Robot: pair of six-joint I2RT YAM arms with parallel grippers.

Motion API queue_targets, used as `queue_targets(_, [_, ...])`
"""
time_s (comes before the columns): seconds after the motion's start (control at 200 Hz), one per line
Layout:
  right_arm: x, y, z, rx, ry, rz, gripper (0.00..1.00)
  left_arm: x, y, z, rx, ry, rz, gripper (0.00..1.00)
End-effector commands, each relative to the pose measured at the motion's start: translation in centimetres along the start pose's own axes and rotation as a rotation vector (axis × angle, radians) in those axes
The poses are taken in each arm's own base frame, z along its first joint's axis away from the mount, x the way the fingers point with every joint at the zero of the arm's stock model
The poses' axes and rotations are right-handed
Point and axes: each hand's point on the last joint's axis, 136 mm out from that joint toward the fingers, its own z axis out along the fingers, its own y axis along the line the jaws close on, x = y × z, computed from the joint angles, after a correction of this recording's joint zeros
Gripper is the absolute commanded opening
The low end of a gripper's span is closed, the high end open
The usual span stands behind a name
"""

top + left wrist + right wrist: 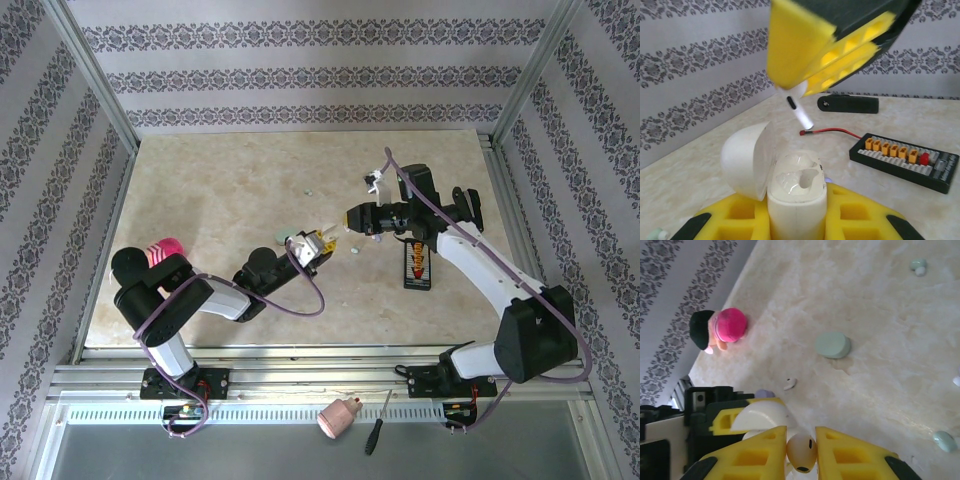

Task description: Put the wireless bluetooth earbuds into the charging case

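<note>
White earbud held over the open charging case

The left gripper (797,225) is clamped on the upright white charging case (792,185), whose lid is swung open to one side. Just above the case's wells and apart from them, a white earbud (801,452) is pinched tight in the right gripper (801,437), stem angled down. A black connector board (905,160) lies right of the case. A closed mint case (833,345) rests just left of the charging case. Small pale buds (918,265) lie beyond the case, and a pink-and-black toy (720,329) stands well to its left.
</note>
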Motion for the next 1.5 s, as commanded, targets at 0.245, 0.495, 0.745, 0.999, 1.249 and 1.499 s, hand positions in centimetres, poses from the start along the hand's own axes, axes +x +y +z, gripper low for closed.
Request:
queue_targets(0.245, [-0.9, 4.1, -0.1, -0.185, -0.058, -0.009, 0.2, -3.9, 0.7, 0.6, -0.038, -0.136, -0.052, 0.0])
queue_targets(0.495, [-1.4, 4.9, -0.1, -0.232, -0.08, -0.005, 0.2, -3.7, 0.8, 0.3, -0.046, -0.132, -0.066, 0.0])
queue_targets(0.745, [-0.9, 3.7, 0.8, -0.21, -0.07, 0.005, 0.2, -5.1, 0.7, 0.5, -0.027, -0.171, -0.1, 0.0])
queue_targets(0.999, [-0.6, 3.1, 1.5, -0.215, -0.055, 0.03, 0.2, -6.7, 1.0, 0.3, -0.027, -0.209, -0.124, 0.0])
queue_targets(1.249, [-0.3, 3.0, 1.5, -0.223, -0.054, 0.044, 0.2, -7.3, 1.6, 0.5, -0.051, -0.223, -0.152, 0.0])
queue_targets(1.499, [-0.2, 2.2, 1.5, -0.198, -0.072, 0.086, 0.2, -7.8, 2.4, 0.6, -0.09, -0.237, -0.187, 0.0])
